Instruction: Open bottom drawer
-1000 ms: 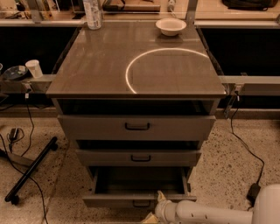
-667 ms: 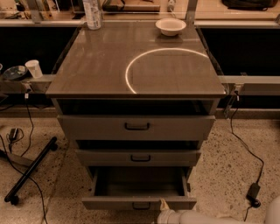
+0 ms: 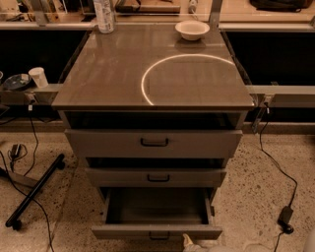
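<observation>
The bottom drawer (image 3: 156, 231) of the grey-brown cabinet (image 3: 152, 74) stands pulled out toward me. Its inside is in view and holds nothing, and its small black loop handle (image 3: 158, 237) sits at the centre of the front. The middle drawer (image 3: 156, 177) and the top drawer (image 3: 153, 143) above it are partly pulled out. Only the pale tip of my gripper (image 3: 189, 241) shows, at the bottom edge of the camera view. It lies just right of the handle and in front of the drawer front, apart from the handle.
On the cabinet top are a white bowl (image 3: 192, 29), a bottle (image 3: 103, 15) and a bright ring of light. A paper cup (image 3: 38, 76) stands on the left rail. On the floor, a black stand leg (image 3: 34, 192) lies left and a power adapter (image 3: 284, 216) with cable lies right.
My arm has drawn back downward and largely left the view; a second ago its white forearm lay across the lower right. The bottom drawer stays pulled out.
</observation>
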Tool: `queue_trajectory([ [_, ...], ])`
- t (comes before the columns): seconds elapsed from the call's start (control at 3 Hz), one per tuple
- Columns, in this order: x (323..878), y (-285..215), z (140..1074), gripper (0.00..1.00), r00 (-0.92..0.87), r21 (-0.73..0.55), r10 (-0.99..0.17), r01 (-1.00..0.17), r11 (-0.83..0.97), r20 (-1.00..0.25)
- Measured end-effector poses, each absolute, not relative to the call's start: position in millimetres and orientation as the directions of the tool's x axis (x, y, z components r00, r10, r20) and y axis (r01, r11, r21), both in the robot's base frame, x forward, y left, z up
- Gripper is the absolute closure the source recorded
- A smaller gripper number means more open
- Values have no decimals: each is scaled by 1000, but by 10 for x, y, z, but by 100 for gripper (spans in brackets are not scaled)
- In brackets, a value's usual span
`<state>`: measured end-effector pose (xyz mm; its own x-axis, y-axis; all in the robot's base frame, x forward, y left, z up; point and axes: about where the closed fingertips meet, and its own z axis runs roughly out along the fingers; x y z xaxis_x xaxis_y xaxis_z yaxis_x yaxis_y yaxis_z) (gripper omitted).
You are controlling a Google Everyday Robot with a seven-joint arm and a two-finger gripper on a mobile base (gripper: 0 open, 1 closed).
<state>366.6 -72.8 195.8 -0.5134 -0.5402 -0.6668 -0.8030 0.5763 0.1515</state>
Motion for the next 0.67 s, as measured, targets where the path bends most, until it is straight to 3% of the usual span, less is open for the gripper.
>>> queue_trajectory([
  [0.67,3916,-866,2470,0,-480,116,-474,-782,612,-738],
])
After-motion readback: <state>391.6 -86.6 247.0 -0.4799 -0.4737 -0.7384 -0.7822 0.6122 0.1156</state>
